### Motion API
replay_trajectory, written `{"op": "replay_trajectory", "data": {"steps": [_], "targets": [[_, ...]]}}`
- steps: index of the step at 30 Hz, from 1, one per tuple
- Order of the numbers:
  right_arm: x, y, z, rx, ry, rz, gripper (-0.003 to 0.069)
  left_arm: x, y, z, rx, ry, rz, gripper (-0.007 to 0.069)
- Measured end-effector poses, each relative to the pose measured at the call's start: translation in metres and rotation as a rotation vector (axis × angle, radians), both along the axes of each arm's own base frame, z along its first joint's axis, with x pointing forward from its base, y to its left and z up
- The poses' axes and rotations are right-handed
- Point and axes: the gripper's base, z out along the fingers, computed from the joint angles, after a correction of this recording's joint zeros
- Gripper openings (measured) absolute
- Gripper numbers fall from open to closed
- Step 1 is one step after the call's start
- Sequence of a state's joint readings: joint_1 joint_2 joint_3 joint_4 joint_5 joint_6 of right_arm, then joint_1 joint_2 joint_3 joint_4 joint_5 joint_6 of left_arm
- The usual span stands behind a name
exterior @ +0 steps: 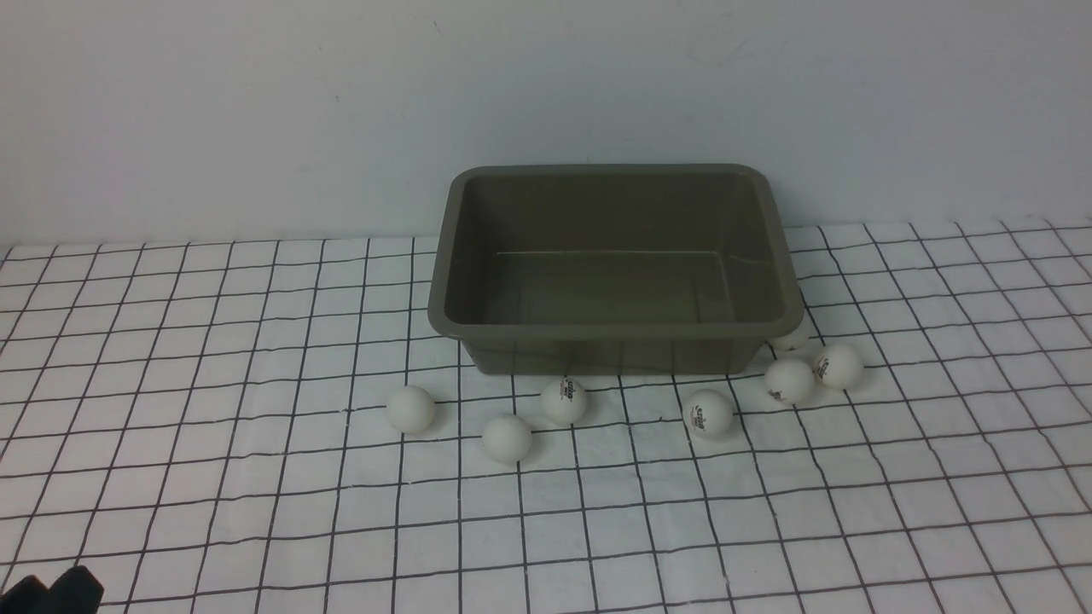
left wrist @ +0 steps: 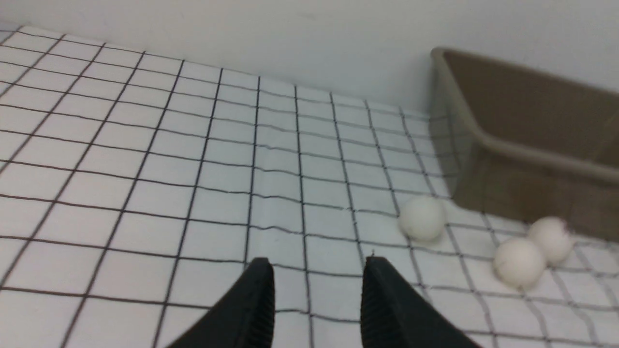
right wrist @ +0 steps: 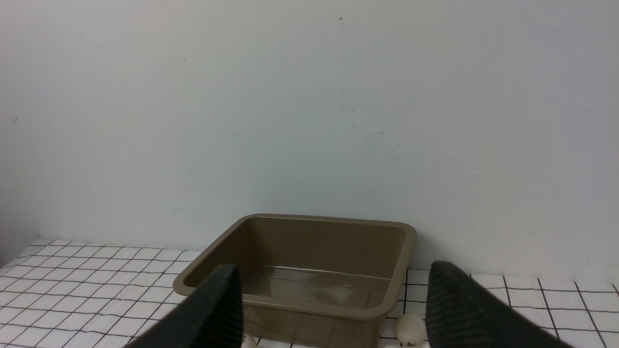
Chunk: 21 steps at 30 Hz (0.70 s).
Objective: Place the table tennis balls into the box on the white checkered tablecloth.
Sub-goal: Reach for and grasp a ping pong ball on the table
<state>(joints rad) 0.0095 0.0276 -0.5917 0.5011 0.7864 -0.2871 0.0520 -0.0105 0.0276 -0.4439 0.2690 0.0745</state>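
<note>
Lying beyond L gripper's [left wrist: 317, 270] & R gripper's [right wrist: 334, 278] parted, empty jaws: balls [exterior: 507, 439], near box [exterior: 614, 352].

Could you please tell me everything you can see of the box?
The box is an olive-grey, rectangular tub, seemingly plastic, with rounded corners, a flared rim and sloping walls. It stands upright and open on the checkered tablecloth, near the wall. The visible inside holds nothing. One ball is partly hidden behind its right front corner; whether they touch I can't tell.
</note>
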Motion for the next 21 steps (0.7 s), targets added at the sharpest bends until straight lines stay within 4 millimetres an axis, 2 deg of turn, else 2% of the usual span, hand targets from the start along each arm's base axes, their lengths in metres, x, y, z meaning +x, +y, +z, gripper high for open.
{"op": "replay_trajectory", "data": {"steps": [4, 11, 17, 21], "targets": [[0.000, 0.001, -0.003, -0.010, 0.031, 0.013, 0.0462, 0.001, -0.002, 0.007, -0.238, -0.058, 0.012, 0.0237], [-0.001, 0.002, -0.006, -0.020, 0.059, 0.024, 0.0462, 0.001, 0.000, 0.014, -0.444, -0.119, 0.044, 0.0237], [-0.001, 0.002, -0.006, -0.023, 0.067, 0.026, 0.0462, 0.001, 0.001, 0.015, -0.500, -0.133, 0.054, 0.0237], [-0.001, 0.002, -0.007, -0.025, 0.073, 0.029, 0.0462, 0.001, 0.002, 0.016, -0.459, -0.150, 0.061, 0.0242]]}}
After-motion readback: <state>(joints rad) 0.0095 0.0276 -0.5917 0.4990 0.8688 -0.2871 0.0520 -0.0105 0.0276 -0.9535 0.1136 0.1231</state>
